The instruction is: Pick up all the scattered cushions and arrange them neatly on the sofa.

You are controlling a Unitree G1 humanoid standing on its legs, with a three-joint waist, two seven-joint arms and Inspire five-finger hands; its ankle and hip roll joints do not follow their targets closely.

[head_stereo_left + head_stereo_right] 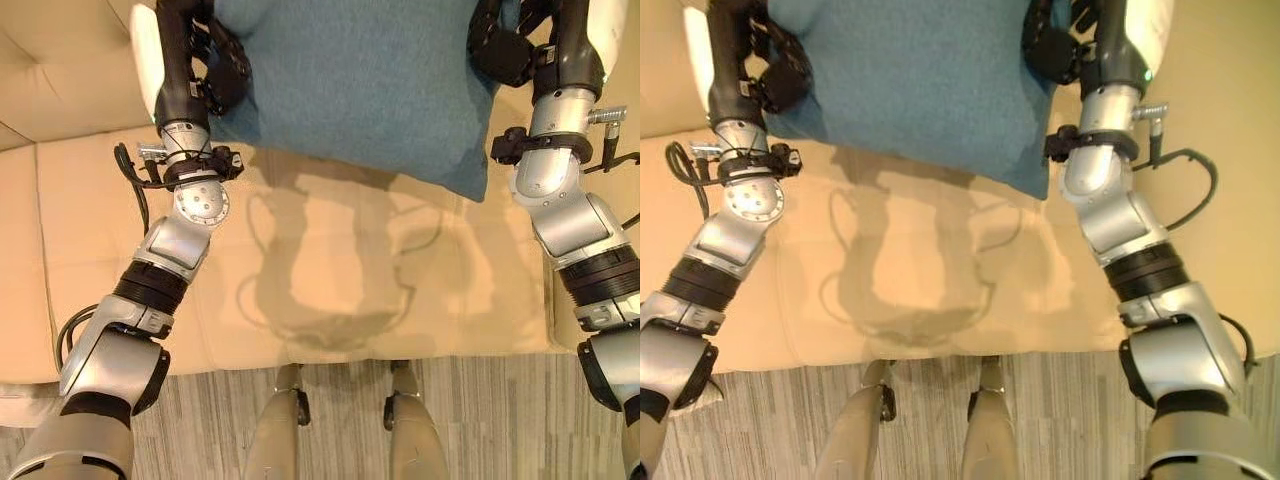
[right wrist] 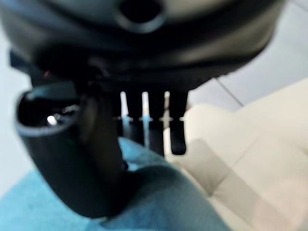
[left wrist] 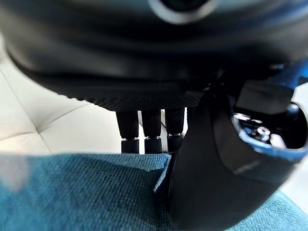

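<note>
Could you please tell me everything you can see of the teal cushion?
The teal cushion is square-cornered, in woven-looking fabric, plump and plain. It hangs over the beige sofa seat, casting a shadow there. The left hand and right hand grip opposite edges, thumbs pressed into the cloth. One lower corner droops toward the right arm.

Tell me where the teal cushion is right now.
The teal cushion is held over the beige sofa seat, near its backrest, gripped on either side by the left hand and right hand.

A home living room – beige tufted sofa (image 1: 330, 270), teal cushion (image 1: 350, 80), wood-look plank floor (image 1: 500, 420)
</note>
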